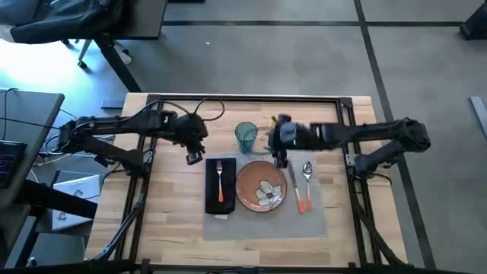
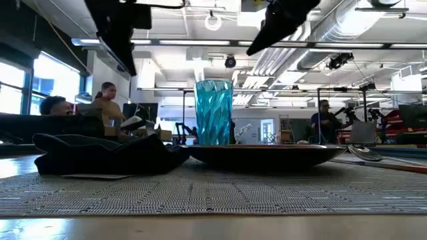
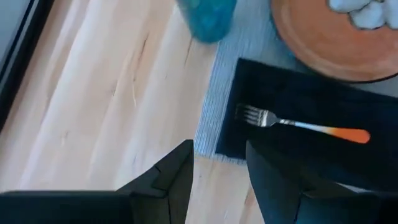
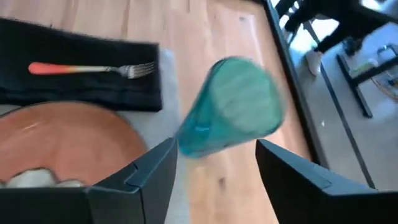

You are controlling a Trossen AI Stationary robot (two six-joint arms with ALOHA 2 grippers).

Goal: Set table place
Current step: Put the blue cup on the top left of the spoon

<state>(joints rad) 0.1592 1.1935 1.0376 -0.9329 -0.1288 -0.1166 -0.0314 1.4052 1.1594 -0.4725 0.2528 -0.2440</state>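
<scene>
Here, on the large light-wood plank table (image 1: 171,228) with its black metal frame, a grey rectangular woven placemat (image 1: 262,222) is lying toward the middle, carrying the whole place setting. A black cloth napkin (image 1: 219,186) is resting on the placemat's left part, with an orange-handled silver fork (image 1: 220,179) lying along it. Just beside the napkin a round orange-brown plate (image 1: 260,186) with a white motif is sitting, and to its right an orange-handled knife (image 1: 295,185) and spoon (image 1: 307,181) are lying side by side. A ribbed teal glass (image 1: 246,138) is standing upright at the placemat's far edge, beyond the plate.

The left gripper (image 1: 195,154) is hanging above bare wood near the napkin's far left corner, its jaws parted and holding nothing. The right gripper (image 1: 276,142) is hovering just to the right of the glass, above the placemat's far edge; its jaws are standing wide apart, with the glass apart from them and nothing gripped.

No brand, label or writing can be read anywhere.
</scene>
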